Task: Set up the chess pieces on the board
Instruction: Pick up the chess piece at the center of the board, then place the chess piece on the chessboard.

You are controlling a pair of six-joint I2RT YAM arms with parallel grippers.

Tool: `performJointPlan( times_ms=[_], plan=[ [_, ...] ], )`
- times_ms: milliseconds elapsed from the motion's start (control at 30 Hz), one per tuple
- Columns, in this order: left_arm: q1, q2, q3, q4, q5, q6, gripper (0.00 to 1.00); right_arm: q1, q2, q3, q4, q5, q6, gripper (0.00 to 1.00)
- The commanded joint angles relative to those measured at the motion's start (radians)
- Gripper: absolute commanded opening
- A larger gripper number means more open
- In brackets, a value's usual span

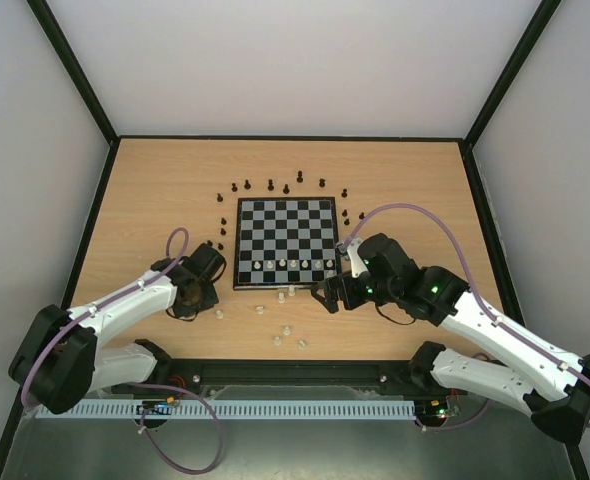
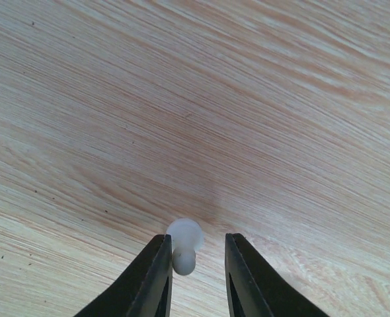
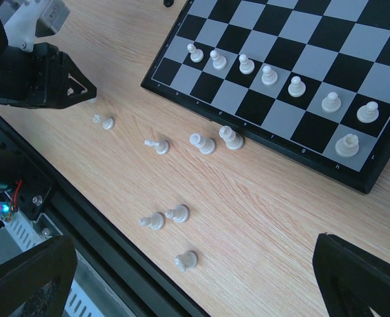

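Left wrist view showed my left claw (image 2: 195, 267) spread around a cream-white pawn (image 2: 184, 244) on the table (image 2: 248, 99). The piece sat close against 1 finger with a gap at the other, so nothing was pinched yet. The right claw (image 1: 331, 295) hung wide open and empty just off the near right corner of the board (image 1: 285, 225). 7 white pawns (image 3: 269, 74) stood in a row on the board, and black pieces (image 1: 271, 184) ringed its far side, off it. I judged the pawn featherlight, hard, glossy and apt to squirt sideways or topple. I'd close slowly, low on its stem beneath the round head.
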Motion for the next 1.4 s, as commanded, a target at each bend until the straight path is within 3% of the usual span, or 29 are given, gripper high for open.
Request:
performJointPlan(
  times_ms=[0, 500, 1000, 1367],
  plan=[
    [0.006, 0.011, 0.003, 0.004, -0.003, 0.000, 0.25, 0.009, -0.013, -0.015, -0.007, -0.002, -0.014, 0.99],
    [0.003, 0.061, 0.034, 0.046, 0.024, 0.059, 0.08, 0.011, -0.010, -0.013, -0.010, 0.014, -0.011, 0.99],
    [-0.051, 0.307, 0.576, -0.153, -0.030, 0.356, 0.08, 0.010, 0.041, 0.002, -0.032, 0.097, -0.002, 0.99],
    [-0.053, 0.403, 0.528, -0.033, 0.030, 0.470, 0.08, 0.010, 0.091, 0.005, -0.050, 0.179, 0.033, 0.99]
  ],
)
